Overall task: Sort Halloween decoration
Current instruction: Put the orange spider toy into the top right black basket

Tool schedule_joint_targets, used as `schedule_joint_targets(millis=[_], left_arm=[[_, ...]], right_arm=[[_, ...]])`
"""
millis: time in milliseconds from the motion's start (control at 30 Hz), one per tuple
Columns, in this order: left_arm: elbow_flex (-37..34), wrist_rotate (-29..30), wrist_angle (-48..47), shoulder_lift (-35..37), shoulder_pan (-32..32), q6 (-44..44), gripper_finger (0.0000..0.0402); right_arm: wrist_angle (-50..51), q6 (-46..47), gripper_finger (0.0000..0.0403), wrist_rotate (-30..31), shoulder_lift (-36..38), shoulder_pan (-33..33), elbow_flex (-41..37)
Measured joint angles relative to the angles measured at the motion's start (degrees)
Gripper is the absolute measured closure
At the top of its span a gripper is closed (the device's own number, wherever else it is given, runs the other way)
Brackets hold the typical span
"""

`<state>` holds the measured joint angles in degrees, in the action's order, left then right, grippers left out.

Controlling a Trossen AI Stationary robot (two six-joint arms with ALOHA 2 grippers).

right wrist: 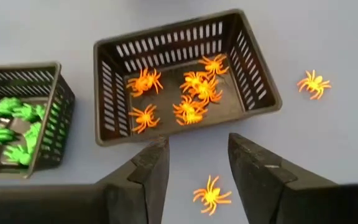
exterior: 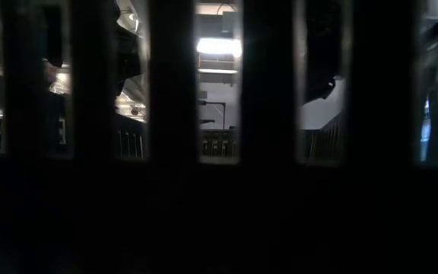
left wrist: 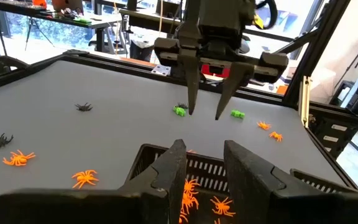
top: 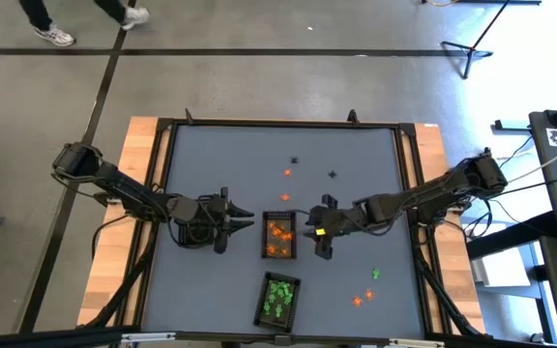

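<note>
- Orange plastic spiders (right wrist: 191, 93) fill the slatted black basket (right wrist: 107, 74) at the middle of the grey desk (top: 220, 164); a second basket (top: 279, 301) nearer the front edge holds the green trinkets (right wrist: 14, 127).
- Right tool (right wrist: 197, 168) hangs just right of the orange basket, fingers parted and holding nothing, with one loose orange spider (right wrist: 211, 196) lying on the desk directly below the gap.
- Left tool (left wrist: 201, 168) waits just left of that basket, fingers partly spread, nothing between them.
- More strays lie about: orange (top: 287, 173) and black (top: 332, 175) ones farther back, green (top: 375, 275) and orange (top: 358, 300) ones near the right front.
- To do this pick well, I'd say come straight down so both fingertips straddle the spider's body rather than its thin legs, close gently, then lift clear of the basket rim before carrying it over.
</note>
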<state>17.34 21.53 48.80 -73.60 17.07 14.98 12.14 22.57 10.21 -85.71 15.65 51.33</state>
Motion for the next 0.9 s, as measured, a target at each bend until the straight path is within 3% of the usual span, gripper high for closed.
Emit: schedule_joint_targets(millis=[267, 900], left_arm=[[0.00, 0.05, -0.07, 0.00, 0.01, 0.09, 0.0300], [0.00, 0.24, -0.36, 0.00, 0.00, 1.16, 0.0300]], right_arm=[[-1.56, 2.76, 0.0242, 4.25, 0.02, 2.50, -2.64], [-12.57, 5.69, 0.0242, 3.29, 0.03, 2.35, -13.18]])
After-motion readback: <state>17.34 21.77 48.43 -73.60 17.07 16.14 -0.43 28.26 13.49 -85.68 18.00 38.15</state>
